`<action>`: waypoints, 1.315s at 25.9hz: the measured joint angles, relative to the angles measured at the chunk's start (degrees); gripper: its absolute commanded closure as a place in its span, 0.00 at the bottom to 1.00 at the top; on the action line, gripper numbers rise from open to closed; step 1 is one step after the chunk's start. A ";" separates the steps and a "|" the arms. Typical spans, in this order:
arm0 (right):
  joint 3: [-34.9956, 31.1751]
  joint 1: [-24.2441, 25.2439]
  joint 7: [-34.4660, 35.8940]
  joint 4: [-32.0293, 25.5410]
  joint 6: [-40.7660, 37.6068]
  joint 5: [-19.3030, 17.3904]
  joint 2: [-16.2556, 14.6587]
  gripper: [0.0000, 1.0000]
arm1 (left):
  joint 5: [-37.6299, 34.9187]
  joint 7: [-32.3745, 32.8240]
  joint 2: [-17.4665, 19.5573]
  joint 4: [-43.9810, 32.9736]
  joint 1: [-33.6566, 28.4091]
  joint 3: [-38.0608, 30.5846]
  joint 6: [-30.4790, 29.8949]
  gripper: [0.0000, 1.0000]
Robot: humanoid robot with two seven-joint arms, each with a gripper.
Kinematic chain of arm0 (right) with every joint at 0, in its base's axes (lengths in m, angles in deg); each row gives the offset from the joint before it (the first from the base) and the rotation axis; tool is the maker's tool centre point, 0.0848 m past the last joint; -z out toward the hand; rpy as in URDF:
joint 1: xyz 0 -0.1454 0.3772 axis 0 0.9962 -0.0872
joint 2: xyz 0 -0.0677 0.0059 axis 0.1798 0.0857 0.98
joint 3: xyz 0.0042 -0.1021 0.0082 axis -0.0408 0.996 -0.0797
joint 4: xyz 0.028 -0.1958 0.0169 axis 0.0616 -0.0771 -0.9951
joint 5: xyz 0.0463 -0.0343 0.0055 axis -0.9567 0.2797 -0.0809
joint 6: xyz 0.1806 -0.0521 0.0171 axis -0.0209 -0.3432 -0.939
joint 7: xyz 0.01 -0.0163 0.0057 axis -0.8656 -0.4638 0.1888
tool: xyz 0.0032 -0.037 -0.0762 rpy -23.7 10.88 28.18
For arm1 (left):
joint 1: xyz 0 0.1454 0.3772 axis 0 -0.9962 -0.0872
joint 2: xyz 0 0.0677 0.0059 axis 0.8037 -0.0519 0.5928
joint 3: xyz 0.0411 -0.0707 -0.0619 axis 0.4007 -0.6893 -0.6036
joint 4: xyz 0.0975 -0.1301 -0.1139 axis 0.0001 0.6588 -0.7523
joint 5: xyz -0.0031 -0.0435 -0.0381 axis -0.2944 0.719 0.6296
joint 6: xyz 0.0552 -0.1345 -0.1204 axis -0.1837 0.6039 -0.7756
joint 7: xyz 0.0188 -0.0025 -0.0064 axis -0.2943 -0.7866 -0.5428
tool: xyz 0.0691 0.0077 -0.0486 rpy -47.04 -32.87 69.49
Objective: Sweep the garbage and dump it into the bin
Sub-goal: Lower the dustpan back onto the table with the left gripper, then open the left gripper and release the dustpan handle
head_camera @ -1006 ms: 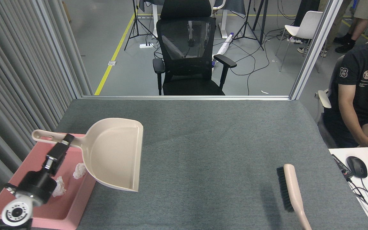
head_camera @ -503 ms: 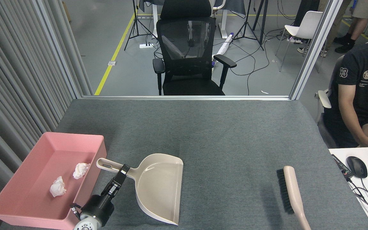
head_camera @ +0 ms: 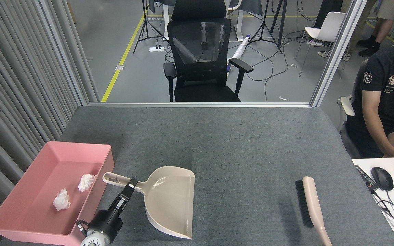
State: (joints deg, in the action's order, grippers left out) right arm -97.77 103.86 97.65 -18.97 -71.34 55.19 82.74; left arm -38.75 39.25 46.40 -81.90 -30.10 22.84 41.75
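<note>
A grey felt-covered table (head_camera: 238,143) was seen from the head view. At its near left corner stood the bin (head_camera: 106,160), a shallow pink plastic tray with upright walls, and the garbage lay inside it as two crumpled white tissue wads: one (head_camera: 62,200) near the middle of the tray floor, the other (head_camera: 86,182) further back and close to the right wall, the two apart from each other.

Just to the right of the bin, a beige dustpan (head_camera: 169,201) was held low over the table, or resting on it (which of the two could not be told), with its open mouth turned to the right and its handle pointing back toward the bin. The left gripper (head_camera: 131,184) was clamped on that handle close to where it joins the pan, its narrow black fingers closed around it.

At the near right, a beige hand brush (head_camera: 311,205) with black bristles was seen, its handle running out of the bottom edge. The right gripper was out of view, so its state could not be told.
</note>
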 measured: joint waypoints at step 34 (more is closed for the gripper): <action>0.18 -1.25 -0.03 0.07 1.00 0.37 -0.24 1.00 | 6.29 -3.31 -5.15 2.46 -1.26 3.98 2.04 0.44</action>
State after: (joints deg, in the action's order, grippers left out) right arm -97.59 102.60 97.63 -18.89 -70.34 55.55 82.50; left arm -32.46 35.94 41.25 -79.44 -31.36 26.82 43.79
